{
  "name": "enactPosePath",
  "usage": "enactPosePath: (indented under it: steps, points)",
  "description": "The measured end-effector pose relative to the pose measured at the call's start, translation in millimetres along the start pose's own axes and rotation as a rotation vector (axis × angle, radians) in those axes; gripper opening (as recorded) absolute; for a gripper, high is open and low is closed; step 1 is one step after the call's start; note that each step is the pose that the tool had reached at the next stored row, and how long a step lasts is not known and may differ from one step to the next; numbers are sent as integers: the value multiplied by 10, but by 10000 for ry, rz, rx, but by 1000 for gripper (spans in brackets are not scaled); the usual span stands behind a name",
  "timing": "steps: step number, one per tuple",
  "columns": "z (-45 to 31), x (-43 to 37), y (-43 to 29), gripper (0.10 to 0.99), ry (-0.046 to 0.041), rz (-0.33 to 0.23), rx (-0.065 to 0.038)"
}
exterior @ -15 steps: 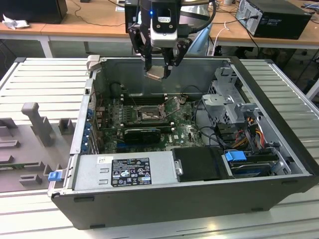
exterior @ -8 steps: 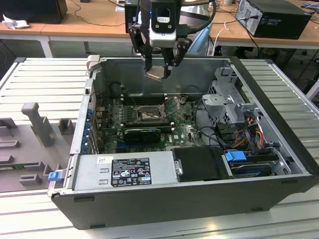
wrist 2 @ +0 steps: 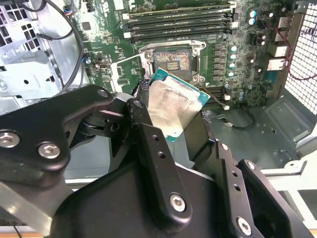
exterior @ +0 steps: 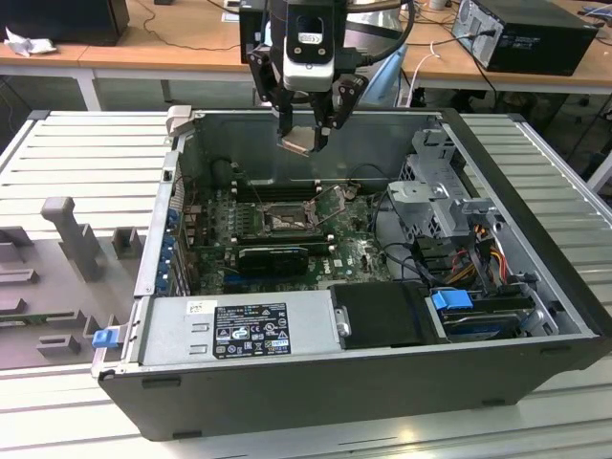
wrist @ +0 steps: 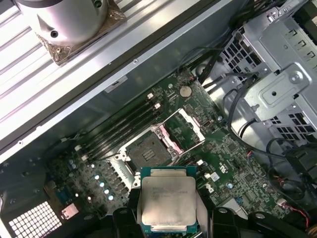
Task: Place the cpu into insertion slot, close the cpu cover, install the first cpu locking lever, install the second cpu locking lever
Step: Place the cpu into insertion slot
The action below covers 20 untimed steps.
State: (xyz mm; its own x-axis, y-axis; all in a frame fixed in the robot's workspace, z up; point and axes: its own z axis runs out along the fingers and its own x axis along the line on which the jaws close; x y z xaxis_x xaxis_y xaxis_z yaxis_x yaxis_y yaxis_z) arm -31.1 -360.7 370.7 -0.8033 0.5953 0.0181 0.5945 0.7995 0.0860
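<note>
Silver-grey and thin, the cpu (wrist: pixel 167 198) hangs pinched by two opposite edges in my jaws, tilted, high over the open computer case (exterior: pixel 535 287) that sits on the ribbed bench (exterior: pixel 76 153). It is well apart from the green motherboard (wrist: pixel 225 148) below. I judge the chip light and stiff. Its smooth metal face is apt to slip, and its underside is too delicate to touch, so the bare edges are the only fair place to hold it.

I count one chip and one insertion slot (wrist: pixel 148 153), its dark pin field uncovered and, by my reckoning, easily bent. There is one cpu cover (wrist: pixel 185 126), folded back just beside the slot in the first wrist view. The locking levers are thin wire, and I cannot count them with confidence; one seems to stand up near the socket in the exterior view. Four long black memory slots (wrist 2: pixel 178 20) run side by side past the socket in the second wrist view.
</note>
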Motion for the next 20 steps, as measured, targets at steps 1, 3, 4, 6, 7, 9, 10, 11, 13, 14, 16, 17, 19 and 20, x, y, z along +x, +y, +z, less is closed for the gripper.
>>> enactPosePath:
  steps: [1, 3, 4, 6, 7, 9, 10, 11, 13, 14, 16, 17, 19, 20]
  points:
    - [1, 0, 0, 529, -3, 34, -1]
    - [3, 0, 0, 529, -19, 182, 0]
    - [3, 0, 0, 529, -29, 267, 3]
    - [5, 0, -1, 529, -40, 373, 4]
    - [5, 0, 0, 529, -45, 415, 5]
    - [6, 0, -1, 529, -53, 495, 5]
    - [7, 0, -1, 529, -58, 533, 5]
    - [7, 0, -1, 529, -60, 570, 5]
    - [9, 0, -1, 529, -70, 657, 5]
    - [9, 0, -1, 529, -73, 692, 4]
    - [10, 0, -1, 529, -83, 800, 4]
    - [11, 0, -1, 529, -87, 842, 4]
    - [12, 0, -1, 529, -94, 922, 3]
    - [13, 0, -1, 529, -98, 966, 3]
